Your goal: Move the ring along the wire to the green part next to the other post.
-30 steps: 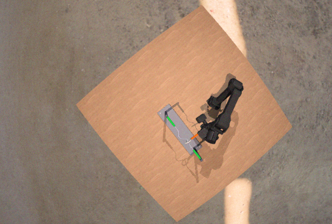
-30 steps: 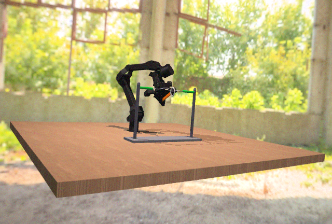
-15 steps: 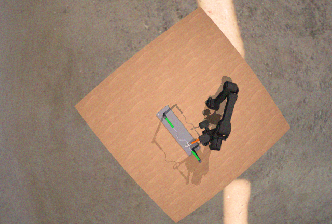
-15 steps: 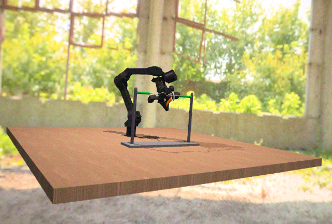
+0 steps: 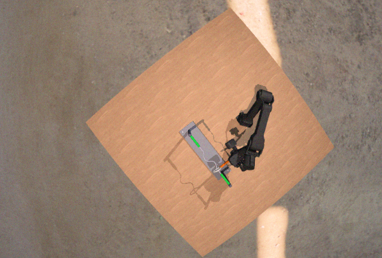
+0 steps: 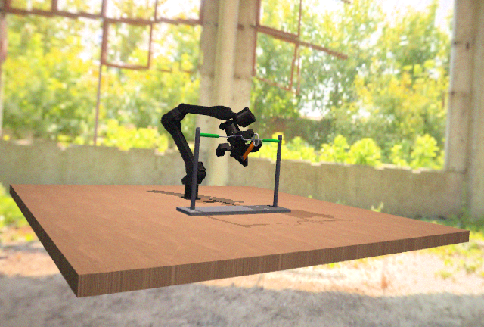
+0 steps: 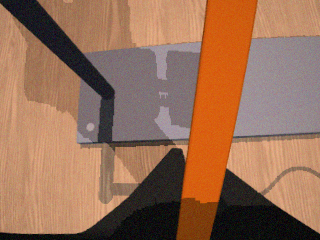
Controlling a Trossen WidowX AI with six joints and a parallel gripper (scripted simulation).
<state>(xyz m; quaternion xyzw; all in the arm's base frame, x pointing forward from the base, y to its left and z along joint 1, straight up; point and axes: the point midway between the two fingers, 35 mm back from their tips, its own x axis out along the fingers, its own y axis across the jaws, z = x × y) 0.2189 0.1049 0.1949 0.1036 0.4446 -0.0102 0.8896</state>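
My gripper (image 5: 228,161) (image 6: 244,157) (image 7: 186,159) is shut on the orange handle (image 5: 224,163) (image 6: 248,150) (image 7: 220,100), which runs up to the ring in the exterior view. The pale ring (image 5: 214,171) (image 6: 258,144) is around the wire, at the end of the thin grey part (image 5: 202,153) (image 6: 224,136), close beside the right green part (image 5: 225,179) (image 6: 270,140) of the exterior view. Whether ring and grey wire touch is too small to tell. The other green part (image 5: 194,141) (image 6: 209,135) is at the far end. The ring is outside the wrist view.
Two dark posts rise from the grey base (image 5: 200,144) (image 6: 218,210) (image 7: 280,85): the left post (image 6: 195,170) and the right post (image 6: 277,175) in the exterior view. One post (image 7: 60,50) crosses the wrist view's upper left. The arm reaches over from behind the wire in the exterior view.
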